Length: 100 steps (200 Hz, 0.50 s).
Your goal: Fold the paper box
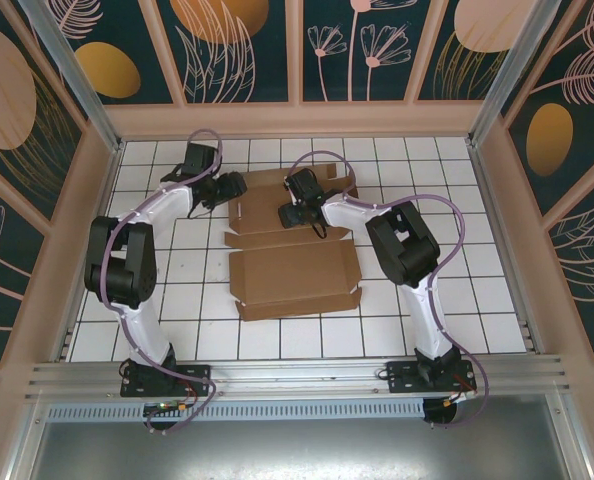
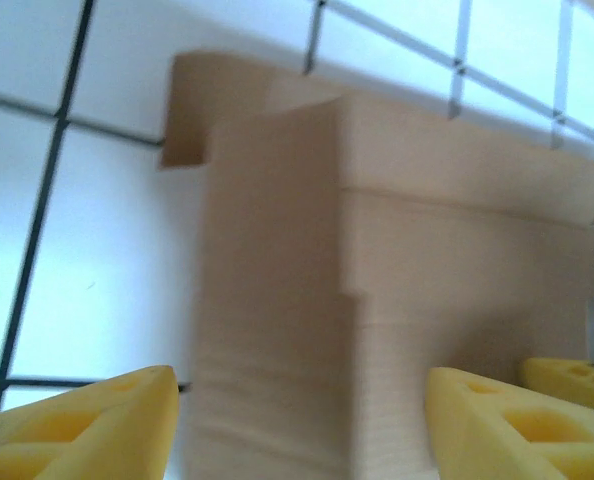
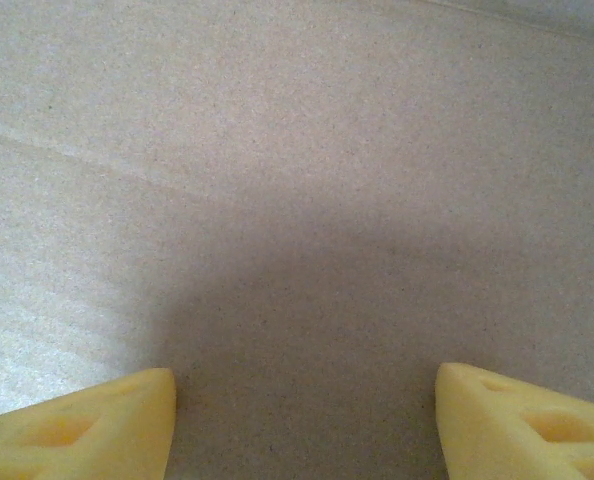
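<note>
On the middle tiles [image 1: 457, 290], paper box [image 1: 295, 272] barely folded.
Jaws wide: left gripper [image 2: 302, 420] at its 10 o'clock flap [image 2: 277, 250], right gripper [image 3: 307, 420] above 12 o'clock. Next, maybe pinch that flap up.

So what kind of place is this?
Probably a robot test booth: a left arm and right arm bolted to an aluminium rail, a white tiled tabletop, and leaf-patterned panels walling it in.
</note>
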Each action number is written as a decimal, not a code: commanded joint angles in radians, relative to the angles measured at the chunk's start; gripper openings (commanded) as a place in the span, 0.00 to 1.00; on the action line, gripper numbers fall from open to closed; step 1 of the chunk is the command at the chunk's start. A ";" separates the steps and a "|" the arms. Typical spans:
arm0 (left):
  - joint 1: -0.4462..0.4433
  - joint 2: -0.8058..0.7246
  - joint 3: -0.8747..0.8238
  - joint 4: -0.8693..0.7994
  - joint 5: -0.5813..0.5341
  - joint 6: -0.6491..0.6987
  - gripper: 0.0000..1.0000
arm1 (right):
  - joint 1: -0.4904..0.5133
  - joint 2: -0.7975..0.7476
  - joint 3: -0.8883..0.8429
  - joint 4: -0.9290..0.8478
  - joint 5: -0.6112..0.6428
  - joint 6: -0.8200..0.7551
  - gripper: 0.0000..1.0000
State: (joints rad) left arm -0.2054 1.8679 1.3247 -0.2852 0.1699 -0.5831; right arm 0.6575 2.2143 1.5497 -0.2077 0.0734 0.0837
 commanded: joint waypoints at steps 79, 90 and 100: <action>0.018 0.052 0.019 -0.095 -0.151 0.051 0.15 | 0.008 0.073 -0.077 -0.251 -0.082 0.009 0.66; 0.012 0.065 0.036 -0.112 -0.179 0.065 0.09 | 0.008 0.074 -0.078 -0.251 -0.079 0.011 0.66; 0.001 0.084 0.053 -0.130 -0.209 0.076 0.07 | 0.008 0.074 -0.076 -0.253 -0.077 0.011 0.66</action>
State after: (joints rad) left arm -0.1871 1.9049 1.3247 -0.3599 0.0334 -0.5430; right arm 0.6571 2.2127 1.5482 -0.2077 0.0734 0.0834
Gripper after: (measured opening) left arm 0.097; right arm 0.660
